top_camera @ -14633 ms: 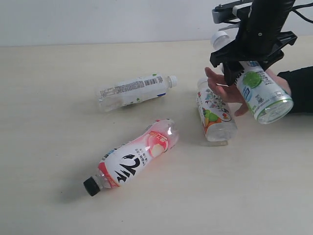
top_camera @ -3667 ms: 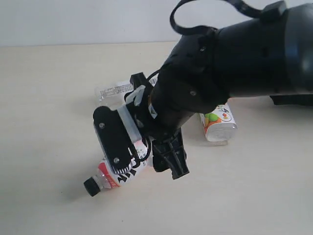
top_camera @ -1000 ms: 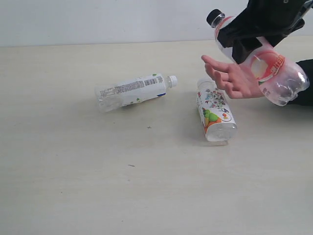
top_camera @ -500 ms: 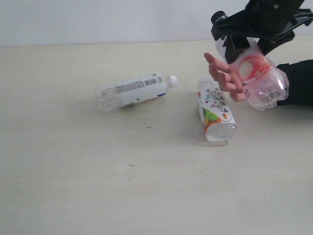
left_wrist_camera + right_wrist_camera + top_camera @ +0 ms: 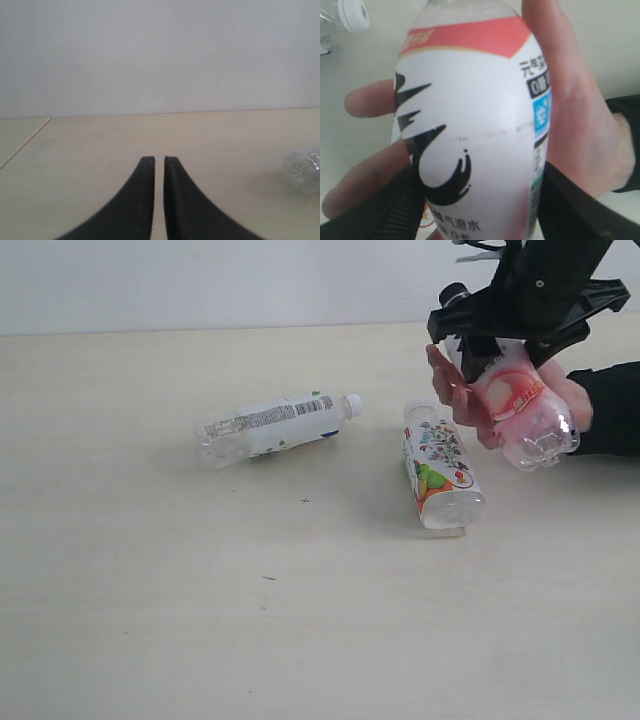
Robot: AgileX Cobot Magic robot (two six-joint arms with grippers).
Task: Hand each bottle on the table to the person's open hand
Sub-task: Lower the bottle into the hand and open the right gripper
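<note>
The pink peach bottle (image 5: pixel 518 405) with its black cap (image 5: pixel 455 294) hangs tilted at the far right, and my right gripper (image 5: pixel 510 342) is shut on its middle. It lies against the palm of the person's open hand (image 5: pixel 456 392), whose fingers reach round it. In the right wrist view the bottle (image 5: pixel 475 125) fills the frame between my black fingers (image 5: pixel 402 202), with the hand (image 5: pixel 580 115) behind it. The white-label bottle (image 5: pixel 272 425) and the short fruit-picture bottle (image 5: pixel 441 467) lie on the table (image 5: pixel 150 590). The lime bottle is out of view. My left gripper (image 5: pixel 159 160) is shut and empty.
A black sleeve (image 5: pixel 610 410) comes in from the right edge. In the left wrist view a clear bottle base (image 5: pixel 302 171) lies on the table at the right, and a table edge (image 5: pixel 25 142) runs along the left.
My right gripper has brought the peach bottle down and left into the person's palm. The fingers now lie round the bottle. The two bottles on the table have not moved.
</note>
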